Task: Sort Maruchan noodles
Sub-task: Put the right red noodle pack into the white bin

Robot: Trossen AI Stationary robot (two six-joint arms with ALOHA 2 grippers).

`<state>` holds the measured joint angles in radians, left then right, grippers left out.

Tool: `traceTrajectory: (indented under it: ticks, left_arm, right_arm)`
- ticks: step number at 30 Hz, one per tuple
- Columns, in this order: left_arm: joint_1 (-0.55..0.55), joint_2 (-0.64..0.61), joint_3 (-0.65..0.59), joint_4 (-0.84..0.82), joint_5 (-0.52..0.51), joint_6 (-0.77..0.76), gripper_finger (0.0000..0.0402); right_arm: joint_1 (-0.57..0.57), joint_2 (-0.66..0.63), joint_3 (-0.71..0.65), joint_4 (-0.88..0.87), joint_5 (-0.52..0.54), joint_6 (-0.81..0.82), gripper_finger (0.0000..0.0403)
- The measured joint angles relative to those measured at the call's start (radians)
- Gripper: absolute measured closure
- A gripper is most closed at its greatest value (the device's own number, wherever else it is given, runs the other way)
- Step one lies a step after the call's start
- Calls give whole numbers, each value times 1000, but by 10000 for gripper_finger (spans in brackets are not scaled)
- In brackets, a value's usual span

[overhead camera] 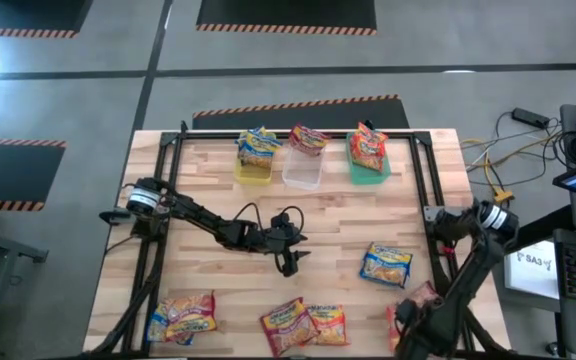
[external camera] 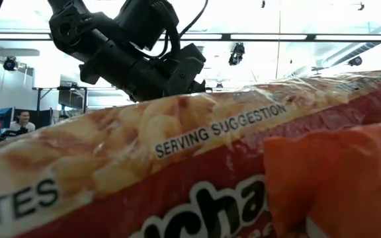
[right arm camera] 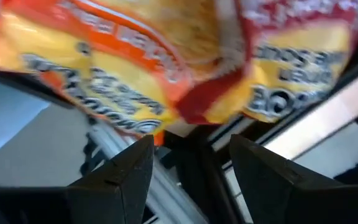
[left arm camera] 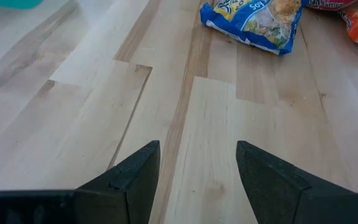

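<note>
Left gripper (left arm camera: pixel 197 180): jaws parted, empty, blue packet (left arm camera: pixel 253 22) ahead | Right gripper (right arm camera: pixel 191 174): jaws parted, empty, orange packet (right arm camera: pixel 104 56) ahead.

My table (overhead camera: pixel 298 215) is pale wood in stripes; my yellow bin (overhead camera: pixel 253 168) holds a blue-and-yellow packet (overhead camera: pixel 259 146); my clear bin (overhead camera: pixel 302 172) holds a pink-red packet (overhead camera: pixel 308 139); my green bin (overhead camera: pixel 369 170) holds an orange packet (overhead camera: pixel 368 147); another blue-and-yellow packet (overhead camera: pixel 386 265) lies alone; my fingers (left arm camera: pixel 132 177) are black.
</note>
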<state>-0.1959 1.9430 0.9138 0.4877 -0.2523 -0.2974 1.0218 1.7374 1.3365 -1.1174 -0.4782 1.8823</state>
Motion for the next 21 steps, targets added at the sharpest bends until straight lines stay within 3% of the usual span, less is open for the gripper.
traceTrajectory:
  ticks: [7, 16, 21]
  left_arm:
    - [0, 0, 0, 0, 0, 0, 206]
    - [0, 0, 0, 0, 0, 0, 206]
    - [0, 0, 0, 0, 0, 0, 206]
  right_arm:
    - [40, 32, -5, -85, 9, 34, 199]
    - [41, 137, -6, -195, 15, -126, 199]
    - [43, 175, -6, -278, 93, -158, 199]
